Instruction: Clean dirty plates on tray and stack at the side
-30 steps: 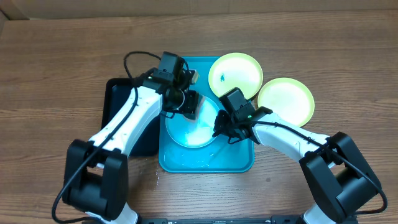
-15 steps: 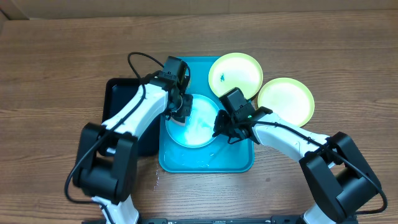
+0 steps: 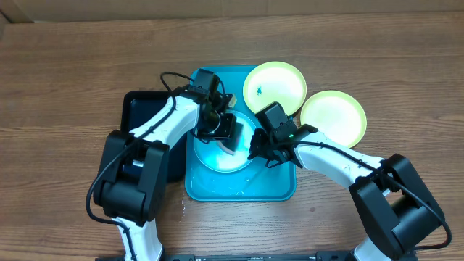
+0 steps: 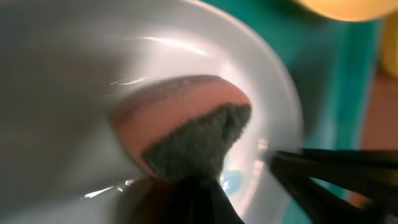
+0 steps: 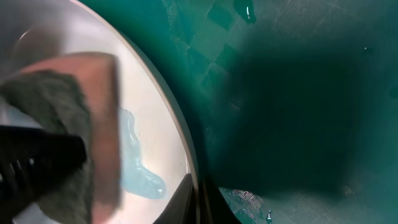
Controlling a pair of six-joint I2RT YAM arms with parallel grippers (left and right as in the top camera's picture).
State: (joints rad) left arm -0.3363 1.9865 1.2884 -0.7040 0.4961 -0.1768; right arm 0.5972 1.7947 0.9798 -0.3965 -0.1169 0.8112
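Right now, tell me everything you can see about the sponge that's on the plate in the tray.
The sponge is a soft two-layer pad: salmon-pink foam backed by a dark grey-green scouring layer. The left gripper is shut on it and holds it down on the pale centre of the plate lying in the turquoise tray. A smear of blue liquid sits on the plate right beside it.

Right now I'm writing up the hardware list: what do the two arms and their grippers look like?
Both arms match: the left arm and right arm have white link shells, black joints and blocky black bases. Thin black cables loop along each. The left gripper and right gripper are black; the right one's housing carries a small green mark.
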